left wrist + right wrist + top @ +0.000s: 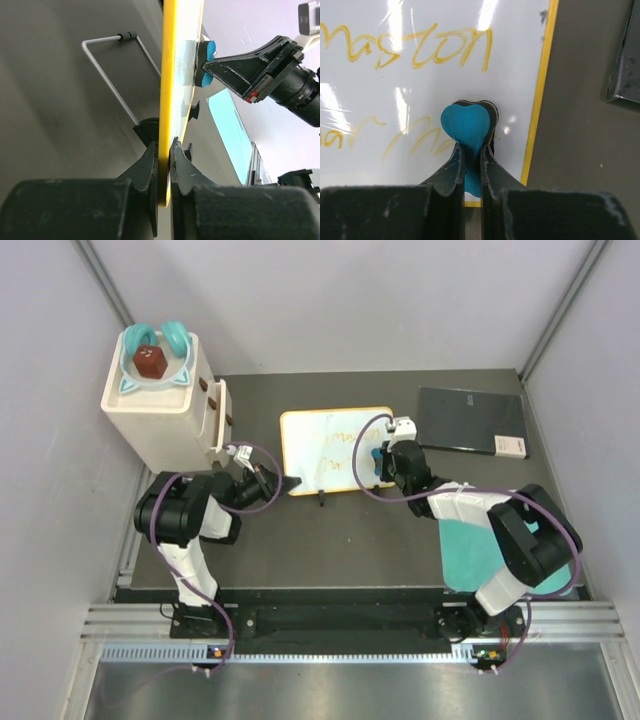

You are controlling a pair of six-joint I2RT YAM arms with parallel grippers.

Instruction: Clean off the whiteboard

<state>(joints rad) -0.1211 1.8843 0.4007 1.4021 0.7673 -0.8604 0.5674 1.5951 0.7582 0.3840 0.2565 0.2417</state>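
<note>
The whiteboard (335, 450) is white with a yellow frame and lies mid-table with yellow writing on it. My left gripper (283, 483) is shut on its near left edge; in the left wrist view the yellow frame (167, 100) sits clamped between the jaws. My right gripper (378, 458) is shut on a blue heart-shaped eraser (467, 127) and presses it on the board's right part (420, 90), near the lower right corner. The eraser also shows in the left wrist view (205, 62). Yellow words remain left of and above the eraser.
A dark grey flat slab (470, 420) lies at the back right. A teal mat (480, 550) lies under the right arm. A cream box (160, 390) with teal headphones and a brown block on top stands at the back left. The board's wire stand (107, 75) rests on the table.
</note>
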